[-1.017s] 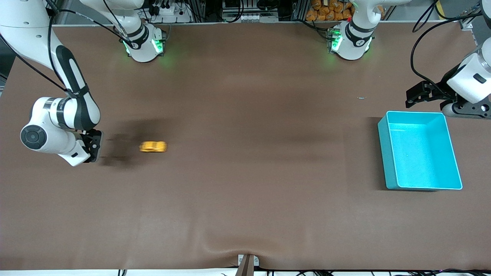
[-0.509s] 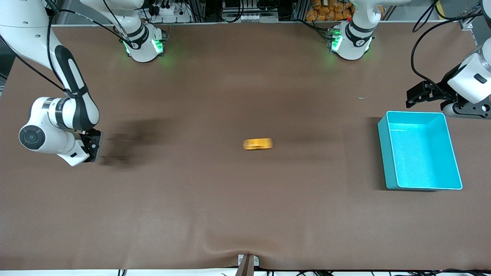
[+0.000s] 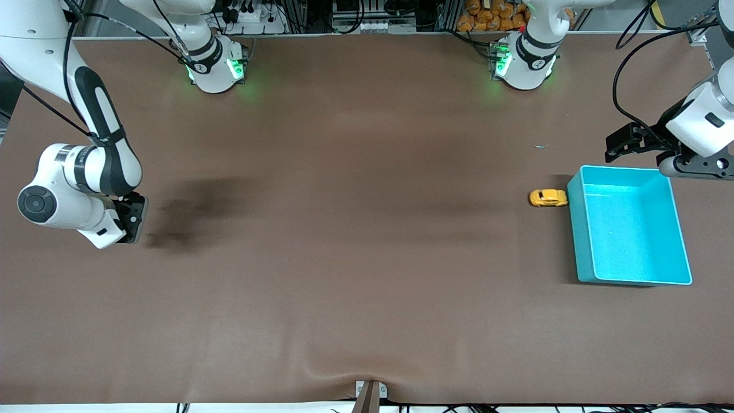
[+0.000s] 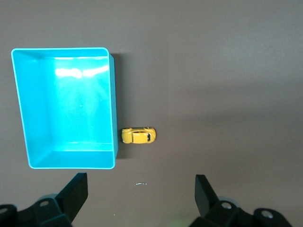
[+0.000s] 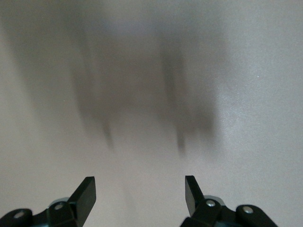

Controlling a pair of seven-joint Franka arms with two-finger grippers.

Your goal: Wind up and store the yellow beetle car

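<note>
No text, label, brand, number or sign can be read anywhere in these views.

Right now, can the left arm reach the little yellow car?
Probably yes. The yellow beetle car sits on open table against the turquoise bin, uncovered, and the left gripper hangs open above it.
</note>
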